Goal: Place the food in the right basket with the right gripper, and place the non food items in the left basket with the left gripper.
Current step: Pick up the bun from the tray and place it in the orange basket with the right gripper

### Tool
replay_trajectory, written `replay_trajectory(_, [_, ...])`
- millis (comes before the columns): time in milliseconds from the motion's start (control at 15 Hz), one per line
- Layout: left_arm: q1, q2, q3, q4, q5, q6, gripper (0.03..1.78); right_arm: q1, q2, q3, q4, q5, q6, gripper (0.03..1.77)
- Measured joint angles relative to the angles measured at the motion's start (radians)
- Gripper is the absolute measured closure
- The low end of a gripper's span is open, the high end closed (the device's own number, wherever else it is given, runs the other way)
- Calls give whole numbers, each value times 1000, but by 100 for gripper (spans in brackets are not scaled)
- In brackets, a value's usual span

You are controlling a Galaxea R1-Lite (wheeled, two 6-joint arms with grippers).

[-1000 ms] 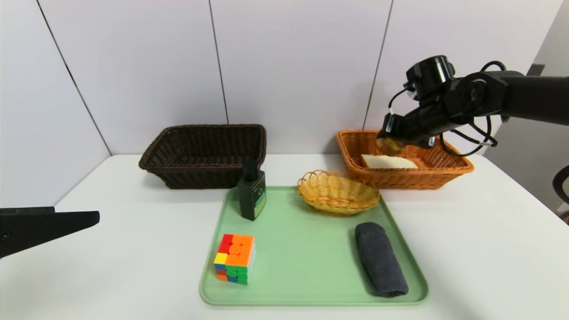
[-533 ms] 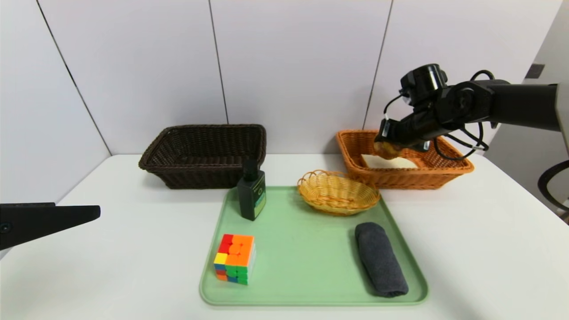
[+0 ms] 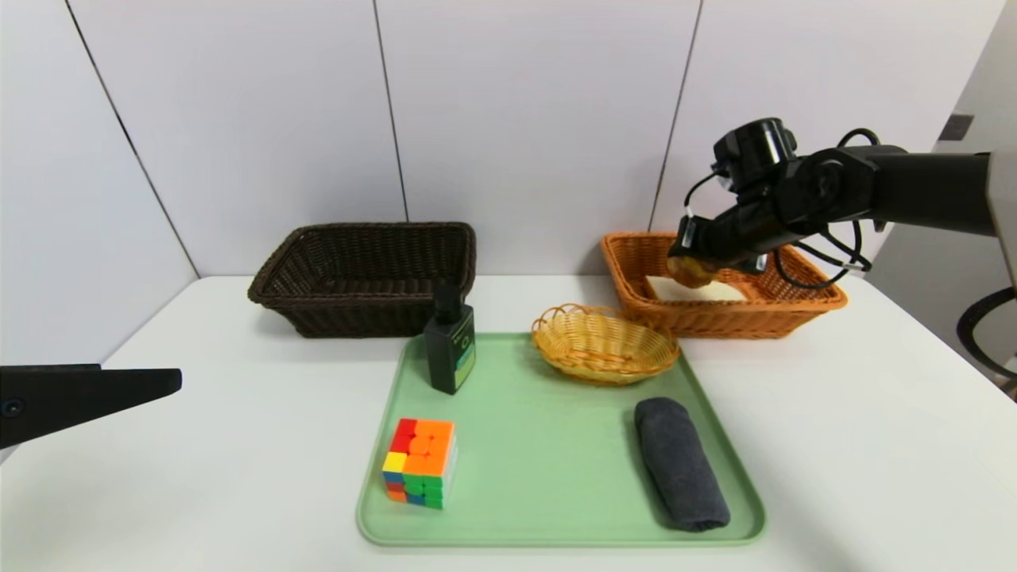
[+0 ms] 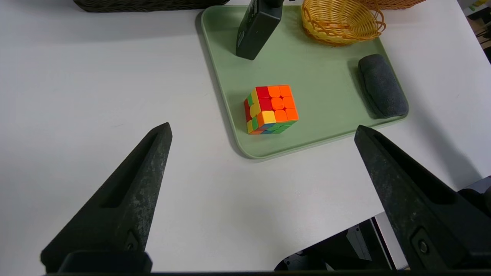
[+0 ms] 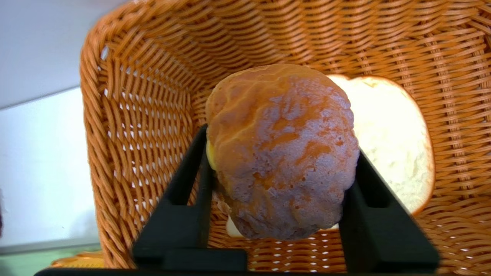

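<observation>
The right pincer (image 5: 282,168) is releasing the bun (image 5: 282,149) from between its fingers, over the orange basket (image 3: 628,274) and above the bread slice (image 5: 391,142). Best to part the fingers fully and lift straight out, clear of the rim. The left pincer (image 4: 262,132) waits parted over the worktop.

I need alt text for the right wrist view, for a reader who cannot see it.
The right gripper is releasing a round brown bun from between its black fingers, inside the orange-tan basket. A slice of white bread lies on the basket floor behind it.
</observation>
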Motion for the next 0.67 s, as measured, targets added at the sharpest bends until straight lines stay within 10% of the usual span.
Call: replay_trajectory(667, [0,4,10,2,-2,-1,12,-4,7,0,-17,-3,2,29])
